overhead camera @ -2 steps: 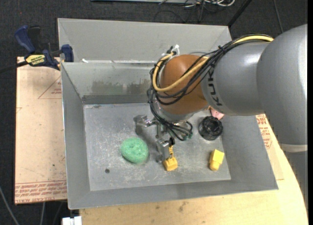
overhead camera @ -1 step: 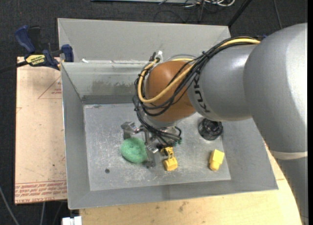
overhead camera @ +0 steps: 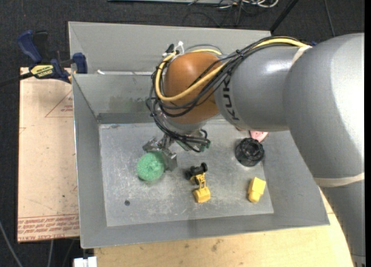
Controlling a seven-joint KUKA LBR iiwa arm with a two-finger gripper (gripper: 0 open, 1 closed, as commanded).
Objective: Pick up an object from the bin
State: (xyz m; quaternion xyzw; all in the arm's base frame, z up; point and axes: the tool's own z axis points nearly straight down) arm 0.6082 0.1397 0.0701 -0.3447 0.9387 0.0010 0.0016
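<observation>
Two fingers (overhead camera: 162, 152): apart, the green ball's upper right edge between them.
Green ball (overhead camera: 149, 169): bin (overhead camera: 87, 126) floor, left of centre.
Nearby: yellow digger (overhead camera: 200, 189), black disc (overhead camera: 249, 151).

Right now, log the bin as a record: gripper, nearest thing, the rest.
gripper: low in the bin, left of centre
nearest thing: green ball, just left of the gripper; whether they touch, cannot tell
grasp: cannot tell
yellow toy: front centre, lying apart
yellow block: front right
black disc: right side, behind the block
pink piece: behind the disc, partly hidden by the arm
</observation>
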